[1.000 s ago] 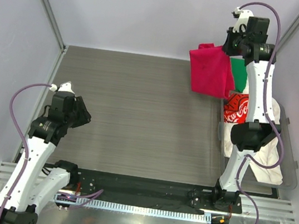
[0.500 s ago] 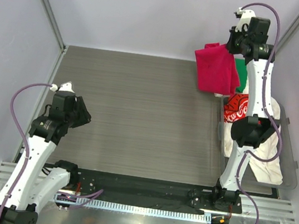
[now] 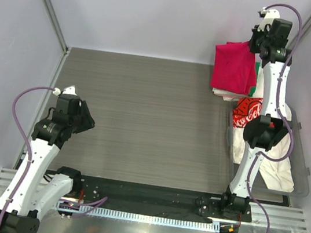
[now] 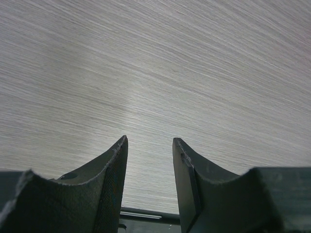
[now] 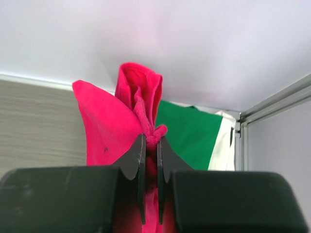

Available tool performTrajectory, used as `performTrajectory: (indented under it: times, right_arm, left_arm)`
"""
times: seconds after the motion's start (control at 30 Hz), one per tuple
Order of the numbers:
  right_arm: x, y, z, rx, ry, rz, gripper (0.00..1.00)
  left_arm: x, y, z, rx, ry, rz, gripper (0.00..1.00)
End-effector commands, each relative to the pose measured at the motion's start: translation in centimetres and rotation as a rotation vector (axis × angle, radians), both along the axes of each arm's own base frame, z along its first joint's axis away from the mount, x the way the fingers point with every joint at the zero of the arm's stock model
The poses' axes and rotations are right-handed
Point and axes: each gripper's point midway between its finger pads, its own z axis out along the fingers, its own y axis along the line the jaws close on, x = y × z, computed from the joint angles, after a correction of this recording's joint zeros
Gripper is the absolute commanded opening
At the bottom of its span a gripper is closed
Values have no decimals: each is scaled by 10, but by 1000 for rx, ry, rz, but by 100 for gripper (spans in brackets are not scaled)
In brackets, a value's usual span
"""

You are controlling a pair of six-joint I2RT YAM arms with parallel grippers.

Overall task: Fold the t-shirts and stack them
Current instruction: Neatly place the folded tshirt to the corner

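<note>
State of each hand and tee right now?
left hand, open, empty
right hand, shut on red tee, raised
red tee, bunched, hanging from right hand
green tee, lying folded, partly hidden
printed tee, crumpled
white tee, crumpled

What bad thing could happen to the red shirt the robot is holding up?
1. The right gripper pinches only a small bunch of the magenta-red t-shirt, so it might slip out and fall crumpled.
2. It hangs near the green t-shirt, so it could snag and drag that one.
3. The left gripper is open and far away, so it cannot help.
</note>
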Motion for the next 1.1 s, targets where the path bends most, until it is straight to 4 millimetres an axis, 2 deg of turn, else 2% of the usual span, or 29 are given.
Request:
performTrajectory:
  times: [0.0, 0.2, 0.3, 0.47, 0.53, 0.57, 0.63, 0.67, 0.7, 0.73, 0.77, 0.8, 0.87, 0.9, 0.93, 0.97, 1.0, 1.03, 1.07]
  right_arm:
    - [19, -10, 59, -21, -222, -19, 1]
    - [43, -11, 26, -24, -208, 8, 1]
    - [53, -20, 13, -35, -209, -8, 1]
    - [67, -40, 8, -48, -254, -47, 1]
    - [74, -46, -3, -52, -253, -57, 1]
    - [77, -51, 0, -61, -277, -65, 1]
    - [85, -65, -15, -66, -275, -89, 1]
    - [89, -71, -15, -71, -301, -101, 1]
    - [91, -86, -17, -77, -311, -135, 1]
    - [96, -94, -31, -78, -306, -155, 1]
    - [101, -103, -30, -78, -340, -182, 1]
    - [102, -115, -36, -66, -345, -234, 16]
    - [103, -137, -42, -54, -376, -363, 82]
    - [99, -150, -42, -18, -398, -461, 99]
    - [97, -154, -39, 4, -409, -494, 100]
    - [91, -153, -18, 33, -445, -508, 100]
    - [88, -151, -12, 68, -457, -517, 100]
    - [83, -149, 3, 125, -494, -535, 100]
    - [71, -145, 30, 156, -543, -542, 100]
  left_arm:
    - [2, 3, 7, 9, -14, 15, 43]
    - [2, 3, 7, 10, -13, 19, 43]
    - [3, 3, 5, 12, -2, 20, 43]
    - [3, 4, 2, 14, 11, 22, 43]
    - [4, 3, 1, 15, 19, 22, 43]
    - [4, 3, 0, 15, 23, 23, 43]
    - [4, 4, 0, 17, 26, 26, 43]
    - [4, 4, -1, 18, 29, 27, 43]
    - [4, 5, 0, 19, 28, 31, 43]
    - [4, 5, -1, 21, 31, 30, 43]
    - [4, 5, -1, 21, 33, 30, 43]
    - [4, 5, -1, 21, 33, 30, 43]
    - [4, 5, -1, 20, 30, 31, 44]
    - [3, 5, -1, 20, 28, 33, 44]
    - [3, 5, 0, 20, 25, 32, 44]
    - [4, 5, 1, 19, 19, 32, 44]
    - [3, 5, 3, 17, 10, 33, 44]
    - [2, 5, 3, 17, 7, 33, 44]
    - [2, 6, 5, 17, -1, 35, 44]
